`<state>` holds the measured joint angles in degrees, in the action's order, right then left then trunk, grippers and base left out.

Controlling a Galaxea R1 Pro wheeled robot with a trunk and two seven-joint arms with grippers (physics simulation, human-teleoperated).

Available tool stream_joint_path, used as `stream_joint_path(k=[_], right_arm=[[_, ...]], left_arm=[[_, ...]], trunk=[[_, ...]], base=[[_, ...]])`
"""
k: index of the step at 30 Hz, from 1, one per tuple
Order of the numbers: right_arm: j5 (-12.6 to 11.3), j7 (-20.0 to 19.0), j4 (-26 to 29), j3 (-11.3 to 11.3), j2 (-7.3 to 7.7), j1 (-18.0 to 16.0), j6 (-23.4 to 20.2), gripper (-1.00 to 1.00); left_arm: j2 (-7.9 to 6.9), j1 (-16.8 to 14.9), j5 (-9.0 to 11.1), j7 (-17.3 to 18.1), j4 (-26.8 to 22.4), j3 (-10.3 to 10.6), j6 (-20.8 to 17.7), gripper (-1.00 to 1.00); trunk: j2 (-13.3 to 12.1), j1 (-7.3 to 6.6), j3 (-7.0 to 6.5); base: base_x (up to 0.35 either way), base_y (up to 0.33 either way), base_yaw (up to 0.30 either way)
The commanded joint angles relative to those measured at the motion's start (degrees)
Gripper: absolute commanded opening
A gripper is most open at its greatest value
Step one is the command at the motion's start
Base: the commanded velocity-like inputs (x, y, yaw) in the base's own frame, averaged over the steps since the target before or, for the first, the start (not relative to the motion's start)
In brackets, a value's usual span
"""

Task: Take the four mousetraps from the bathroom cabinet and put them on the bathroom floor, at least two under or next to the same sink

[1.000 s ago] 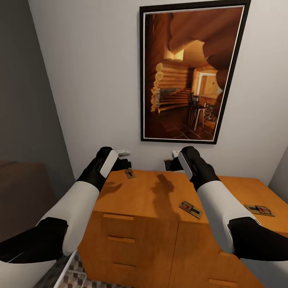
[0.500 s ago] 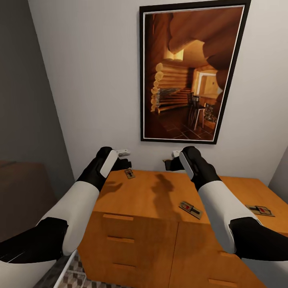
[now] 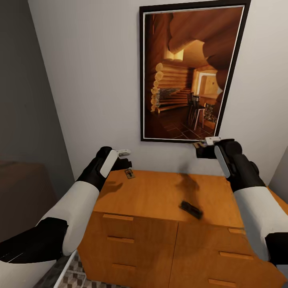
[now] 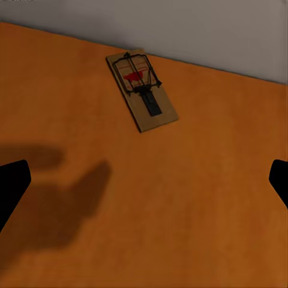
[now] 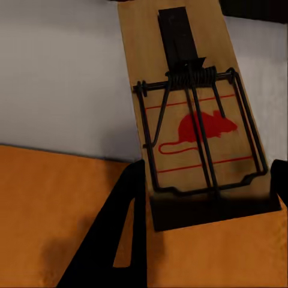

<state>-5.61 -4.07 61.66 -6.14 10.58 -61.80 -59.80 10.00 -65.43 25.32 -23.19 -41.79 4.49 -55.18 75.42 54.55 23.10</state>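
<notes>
The orange-brown cabinet (image 3: 152, 192) stands against the wall. One mousetrap (image 3: 129, 173) (image 4: 142, 90) lies flat near its back left corner. My left gripper (image 3: 125, 161) (image 4: 144, 186) hovers just above it, open, with nothing between its black fingers (image 4: 12, 187). My right gripper (image 3: 201, 149) is raised over the cabinet's right half. It is shut on a second mousetrap (image 5: 192, 120), held in the air in front of the wall, with one finger (image 5: 279, 180) at the trap's edge. A third mousetrap (image 3: 191, 209), looking dark, lies on the cabinet top near its front edge.
A large framed picture (image 3: 188, 72) hangs on the white wall behind the cabinet. A dark grey wall (image 3: 24, 120) closes the left side. A strip of cube-patterned bathroom floor (image 3: 78, 276) shows at the cabinet's left foot. Drawer fronts with bar handles (image 3: 118, 239) face me.
My right arm has swung up and to the right, now covering the trap on the cabinet's right end. The middle trap has turned dark. The left arm has not moved.
</notes>
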Motion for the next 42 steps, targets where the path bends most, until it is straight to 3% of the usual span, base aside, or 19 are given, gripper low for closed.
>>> stream_joint_path(k=[1, 12, 14, 15, 16, 20, 23, 30, 35, 42], right_arm=[[-1.14, -0.22, 1.05, -0.13, 1.10, 0.56, -0.20, -1.00], [-1.29, -5.28, 4.48, 0.04, 17.70, 3.91, -0.20, -1.00], [-2.37, -5.47, 4.32, 0.06, 22.36, 4.87, -0.20, -1.00], [-2.84, -5.50, 4.29, 0.07, 23.48, 5.18, -0.20, -1.00], [-3.96, -5.54, 4.23, 0.05, 25.70, 5.83, -0.20, -1.00], [-6.72, -5.57, 3.20, 0.01, 31.06, 7.47, -0.20, -1.00], [-7.49, -5.59, 1.00, 0.00, 33.11, 8.33, -0.20, -1.00], [-7.97, -5.79, -11.20, 0.00, 37.47, 9.88, -0.20, -1.00], [-7.93, -8.07, -14.84, -0.01, 38.37, 10.01, -0.20, -1.00], [-7.77, -10.17, -15.12, -0.01, 38.55, 10.03, -0.20, -1.00]], left_arm=[[0.00, -0.05, 0.57, -0.55, -0.04, 0.11, -0.11, 1.00], [0.00, -0.05, 0.70, -0.46, 0.19, 0.08, -0.11, 1.00], [0.00, -0.05, 0.70, -0.37, 0.22, 0.08, -0.11, 1.00], [0.00, -0.05, 0.70, -0.35, 0.22, 0.08, -0.11, 1.00], [0.00, -0.05, 0.70, -0.33, 0.25, 0.08, -0.11, 1.00], [-0.04, -0.05, 0.70, -0.29, 0.29, 0.10, -0.11, 1.00], [-0.05, -0.05, 0.70, -0.28, 0.30, 0.13, -0.11, 1.00], [-0.01, -0.05, 0.87, -0.55, 0.74, 0.08, -0.11, 1.00], [0.00, -0.05, 1.24, -1.15, 3.53, -0.27, -0.02, 1.00], [0.00, -0.05, 3.25, -2.34, 4.74, -0.35, 0.96, 1.00]], trunk=[[0.04, 0.00, 0.07], [0.04, 0.00, 0.07], [0.04, 0.00, 0.07], [0.04, 0.00, 0.07], [0.04, 0.00, 0.07], [0.04, 0.00, 0.07], [0.04, 0.00, 0.07], [0.04, 0.00, 0.07], [0.04, 0.00, 0.07], [0.04, 0.00, 0.07]], base=[[0.000, 0.000, 0.000], [0.000, 0.000, 0.000], [0.000, 0.000, 0.000], [0.000, 0.000, 0.000], [0.000, 0.000, 0.000], [0.000, 0.000, 0.000], [0.000, 0.000, 0.000], [0.000, 0.000, 0.000], [0.000, 0.000, 0.000], [0.000, 0.000, 0.000]])
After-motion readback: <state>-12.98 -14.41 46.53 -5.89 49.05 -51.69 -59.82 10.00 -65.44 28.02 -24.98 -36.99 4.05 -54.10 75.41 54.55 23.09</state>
